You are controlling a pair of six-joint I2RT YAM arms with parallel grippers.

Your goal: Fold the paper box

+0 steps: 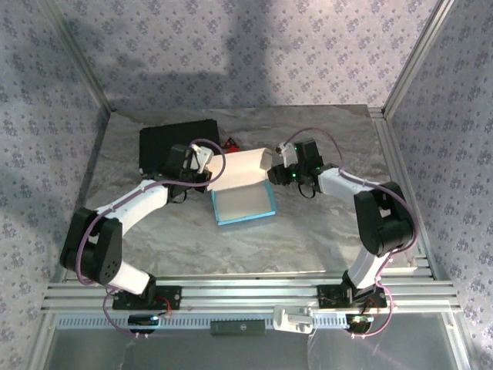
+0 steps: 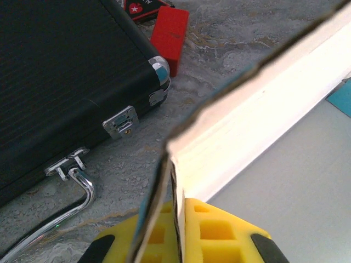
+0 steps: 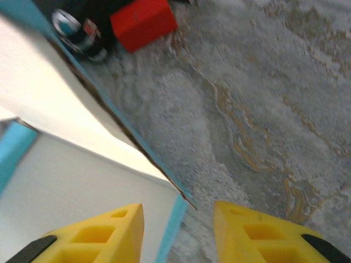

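Note:
The paper box point(image 1: 243, 203) lies mid-table as a light-blue tray with a white inside, and its white flap point(image 1: 243, 169) stands raised at the far side. My left gripper point(image 1: 206, 165) is shut on the left end of that flap. In the left wrist view the yellow fingers point(image 2: 219, 230) pinch the thin card edge point(image 2: 247, 109) between them at the left gripper point(image 2: 178, 208). My right gripper point(image 1: 277, 165) is at the flap's right end. In the right wrist view it point(image 3: 178, 213) stands open, with the box's blue-edged corner point(image 3: 82, 164) lying between the fingers, touching neither.
A black case point(image 1: 173, 142) with metal latches point(image 2: 120, 121) sits at the back left, close beside the left gripper. A red block point(image 1: 229, 142) point(image 3: 142, 22) lies just behind the box. Aluminium rails point(image 1: 246, 294) run along the near edge; patterned walls enclose the table.

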